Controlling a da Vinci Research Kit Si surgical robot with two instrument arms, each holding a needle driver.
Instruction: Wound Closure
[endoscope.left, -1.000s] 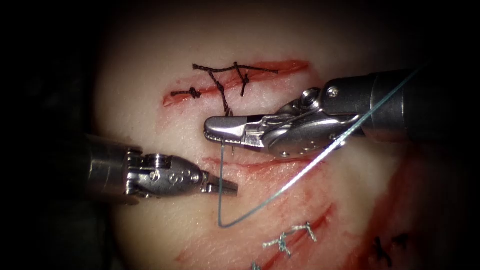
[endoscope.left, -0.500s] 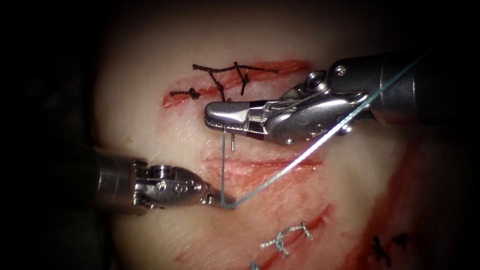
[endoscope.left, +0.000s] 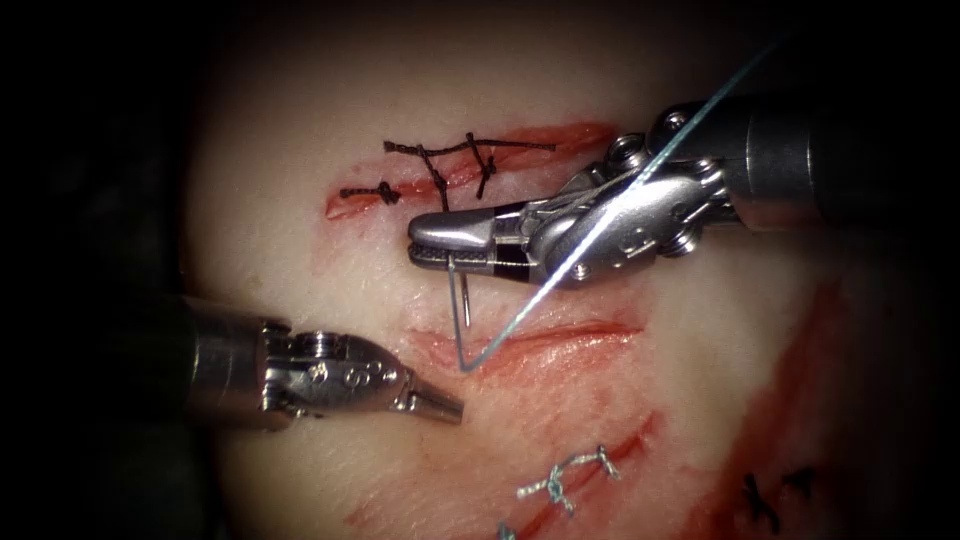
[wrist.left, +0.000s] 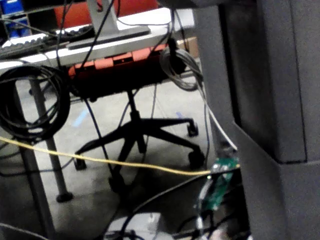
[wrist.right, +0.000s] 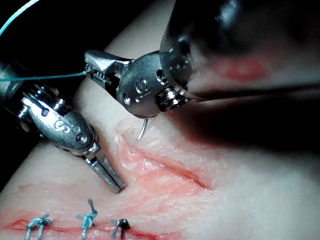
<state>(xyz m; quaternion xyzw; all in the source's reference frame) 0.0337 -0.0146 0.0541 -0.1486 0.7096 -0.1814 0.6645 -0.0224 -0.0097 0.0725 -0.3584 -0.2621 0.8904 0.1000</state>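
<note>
Right arm's ridged steel needle driver (endoscope.left: 432, 248), jaws clamped on the thin curved steel needle (endoscope.left: 463, 295) near one end; the needle hangs clear above the open red cut (endoscope.left: 530, 340) in the pale, glistening tissue (endoscope.left: 300, 250). Fine teal thread (endoscope.left: 560, 285) trails, apparently from the needle's base, across the tool. Left arm's tapered driver (endoscope.left: 440, 405), jaws closed and empty, lies left of the cut.

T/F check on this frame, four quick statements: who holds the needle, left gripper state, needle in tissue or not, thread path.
1. The right gripper holds the needle. True.
2. The left gripper grips the thread. False: it is shut on nothing; the thread runs clear of it.
3. The needle is buried in the tissue. False: it hangs free above the cut.
4. The thread crosses over the right gripper's body. True.
</note>
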